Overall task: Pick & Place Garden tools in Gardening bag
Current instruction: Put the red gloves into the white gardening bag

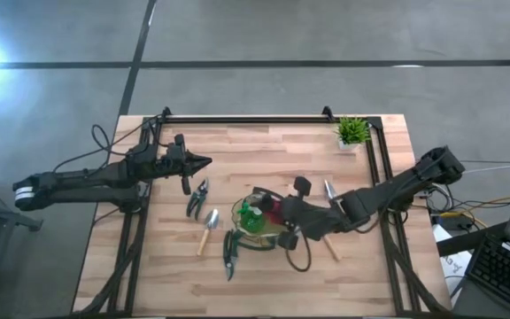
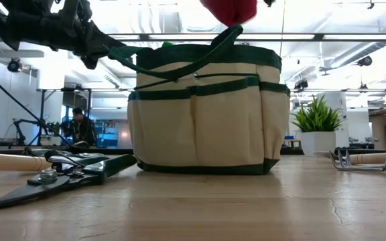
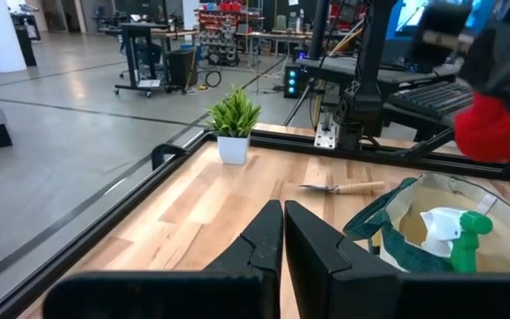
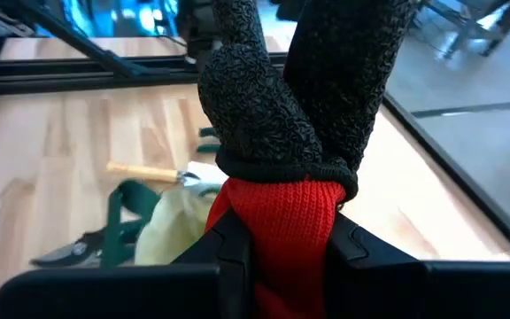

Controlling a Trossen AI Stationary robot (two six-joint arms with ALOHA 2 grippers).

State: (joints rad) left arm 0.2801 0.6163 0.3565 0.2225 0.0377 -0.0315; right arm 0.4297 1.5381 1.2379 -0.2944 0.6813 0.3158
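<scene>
cloth, wood and metal on a planked table

knit red-and-black piece (image 4: pixel 282 151) with rough grainy coating; matt fabric gardening bag (image 2: pixel 203 114); smooth pale wood table (image 1: pixel 264 151); dull metal pruning shears (image 2: pixel 52 179).

Spray bottle (image 1: pixel 253 216) in bag (image 1: pixel 277 237); trowel (image 1: pixel 207 229) left of it.

Red-blk glove (image 4: pixel 277 221) over bag (image 1: pixel 259 232), sprayer (image 3: pixel 454 235) inside
</scene>
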